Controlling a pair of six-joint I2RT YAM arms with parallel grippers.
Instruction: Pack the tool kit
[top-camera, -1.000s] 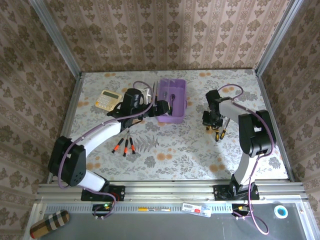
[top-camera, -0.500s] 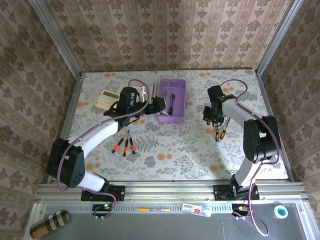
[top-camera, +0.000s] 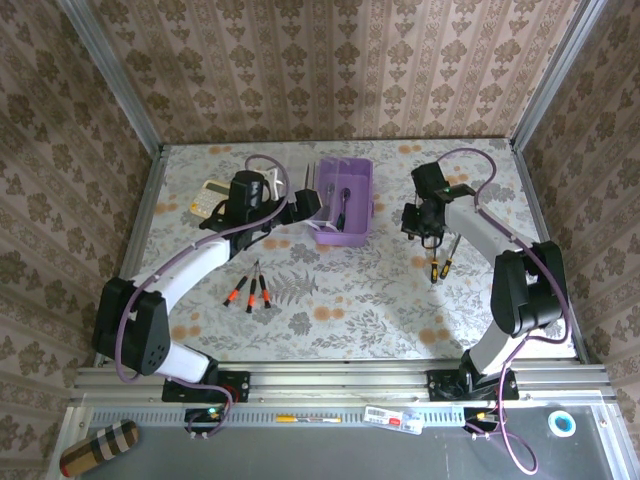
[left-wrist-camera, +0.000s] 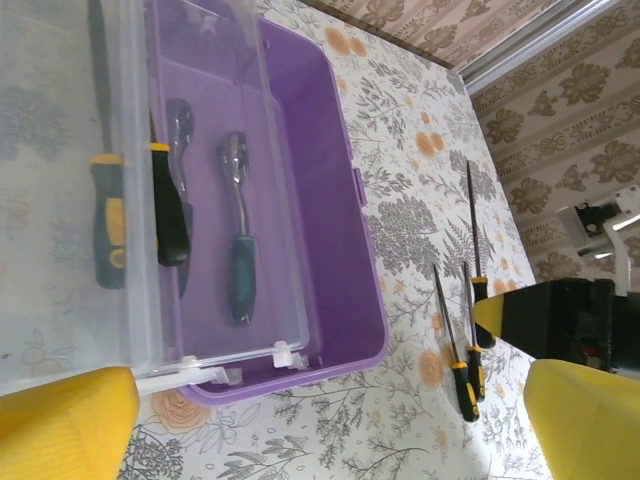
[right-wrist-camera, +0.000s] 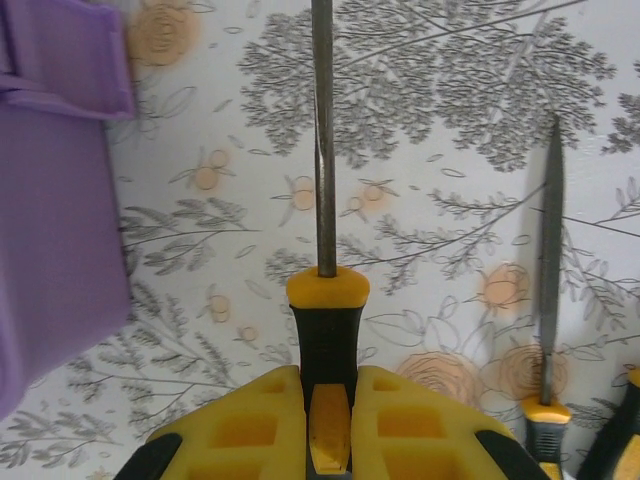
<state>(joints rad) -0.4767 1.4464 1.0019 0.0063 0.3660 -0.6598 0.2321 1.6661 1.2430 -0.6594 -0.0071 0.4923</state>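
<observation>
Moved: the left gripper (top-camera: 302, 208) is backing away leftward from the purple case (top-camera: 345, 235), and the right gripper (right-wrist-camera: 328, 425) is edging up the table (top-camera: 400, 300) toward the far side with its load.
Right pincer: squeezing narrowly on the black-and-yellow handle of a screwdriver (right-wrist-camera: 326, 300), with the shaft sticking straight out ahead.
Left pincer: gaping wide and carrying nothing, hanging just beside the case.
Case: sitting open at mid-table, with the clear lid (left-wrist-camera: 60, 120) standing up at one side and ratchet wrenches (left-wrist-camera: 238, 230) lying inside.
Loose tools: two yellow-handled screwdrivers (top-camera: 440, 260) are lying near the right gripper, and three orange-handled ones (top-camera: 250, 290) are lying by the left arm.
Handling: I'm guessing the screwdriver is light and stiff. The bare steel looks slick, so the grippy handle seems the place to be holding it. The long shaft could catch the rim, so laying it in lengthwise looks wise.
</observation>
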